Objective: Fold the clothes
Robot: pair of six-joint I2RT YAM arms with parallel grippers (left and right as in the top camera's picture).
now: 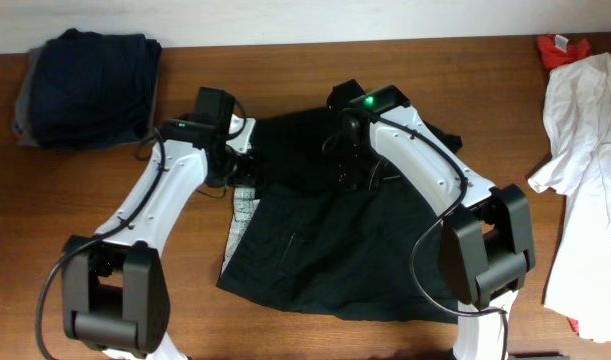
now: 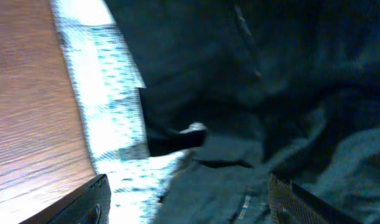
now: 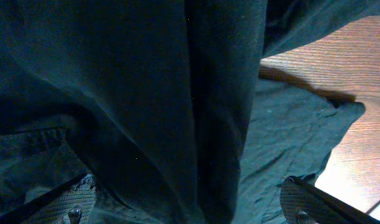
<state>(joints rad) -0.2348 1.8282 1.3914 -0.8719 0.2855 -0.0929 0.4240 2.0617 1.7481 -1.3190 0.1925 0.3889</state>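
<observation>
Your left pincer [image 2: 190, 202] stood wide open, holding nothing, directly over the black garment [image 2: 252, 74] and its pale patterned lining [image 2: 109, 112]. Your right pincer [image 3: 190, 208] gaped just as wide, with a black fold running between its jaws, unclamped. Beneath both, that garment lay spread and wrinkled on the surface [image 1: 45, 200]. Well outside the left pincer sat a folded navy pile [image 1: 90, 80]. Well outside the right lay a white piece [image 1: 585, 150] and a red piece [image 1: 560, 45], both loose. By my reckoning, most of the folding was left.

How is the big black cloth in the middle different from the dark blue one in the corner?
The wrinkled black cloth garment lies spread flat; the navy cloth garment sits gathered in a compact pile. The black one covers more table than the navy one. Both are dark, soft cloth.
</observation>
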